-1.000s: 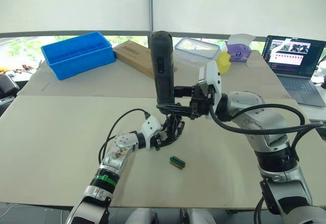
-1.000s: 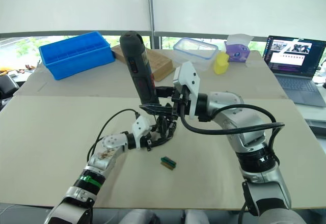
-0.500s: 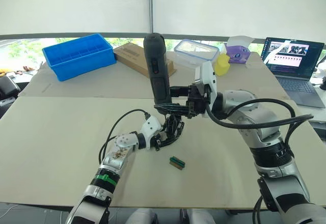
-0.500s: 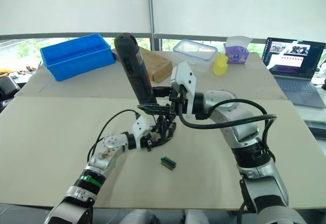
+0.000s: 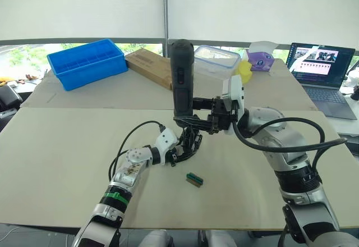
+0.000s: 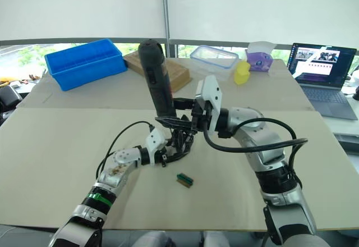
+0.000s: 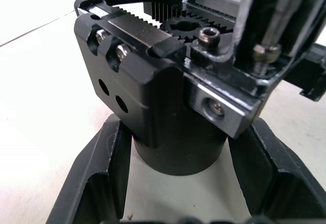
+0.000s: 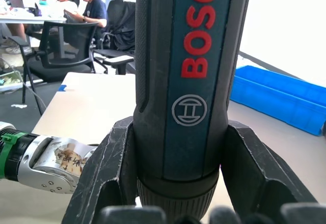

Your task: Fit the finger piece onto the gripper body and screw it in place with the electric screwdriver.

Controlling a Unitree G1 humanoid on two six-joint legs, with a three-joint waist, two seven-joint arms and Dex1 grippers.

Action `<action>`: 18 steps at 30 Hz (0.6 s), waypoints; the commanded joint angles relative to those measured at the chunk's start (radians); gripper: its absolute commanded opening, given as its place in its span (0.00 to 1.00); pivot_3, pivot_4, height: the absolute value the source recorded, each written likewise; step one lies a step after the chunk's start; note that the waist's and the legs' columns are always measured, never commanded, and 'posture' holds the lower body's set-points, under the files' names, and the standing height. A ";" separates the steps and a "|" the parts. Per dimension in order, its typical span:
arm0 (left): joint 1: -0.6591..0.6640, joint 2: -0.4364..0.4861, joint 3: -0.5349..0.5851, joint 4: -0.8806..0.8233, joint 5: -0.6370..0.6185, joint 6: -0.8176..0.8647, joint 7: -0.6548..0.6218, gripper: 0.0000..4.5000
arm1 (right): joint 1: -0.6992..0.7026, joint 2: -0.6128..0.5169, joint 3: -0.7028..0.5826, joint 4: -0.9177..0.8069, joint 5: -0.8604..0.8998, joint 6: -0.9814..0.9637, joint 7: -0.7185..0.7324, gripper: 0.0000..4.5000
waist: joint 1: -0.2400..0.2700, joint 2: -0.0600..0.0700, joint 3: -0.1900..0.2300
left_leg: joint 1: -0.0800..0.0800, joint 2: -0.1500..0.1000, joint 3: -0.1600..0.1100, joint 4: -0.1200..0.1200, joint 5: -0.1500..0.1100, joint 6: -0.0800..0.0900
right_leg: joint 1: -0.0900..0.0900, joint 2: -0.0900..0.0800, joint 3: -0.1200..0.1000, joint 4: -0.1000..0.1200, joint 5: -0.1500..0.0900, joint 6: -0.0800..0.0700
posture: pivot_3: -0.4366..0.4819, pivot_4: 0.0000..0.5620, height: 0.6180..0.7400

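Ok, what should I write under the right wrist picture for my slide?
The right gripper clamps the upright electric screwdriver, with a blue bin behind.

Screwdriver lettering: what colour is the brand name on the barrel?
Red, on a dark blue strip of the electric screwdriver; clearest in the right wrist view.

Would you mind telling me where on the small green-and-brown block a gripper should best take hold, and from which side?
Grip the green-and-brown block across its two long sides, coming from above: it lies flat and apart on the table, so only its top and sides are exposed.
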 commanded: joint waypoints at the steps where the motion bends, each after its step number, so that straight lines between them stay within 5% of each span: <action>1: -0.045 -0.010 0.009 -0.039 -0.018 -0.011 -0.001 0.50 | 0.023 -0.027 0.109 0.117 -0.125 0.056 0.014 0.43 | 0.000 0.000 0.000 | 0.000 0.000 0.000 0.000 0.000 0.000 | 0.000 0.000 0.000 0.000 0.000 0.000 | 0.48 0.27 1.00; 18: -0.050 -0.008 0.007 -0.034 -0.020 -0.014 -0.004 0.50 | 0.020 -0.032 0.074 0.155 -0.155 0.053 -0.052 0.43 | 0.007 0.000 -0.001 | 0.000 0.000 0.000 0.000 0.000 0.000 | 0.001 -0.001 0.000 0.000 0.000 0.000 | 0.48 0.27 1.00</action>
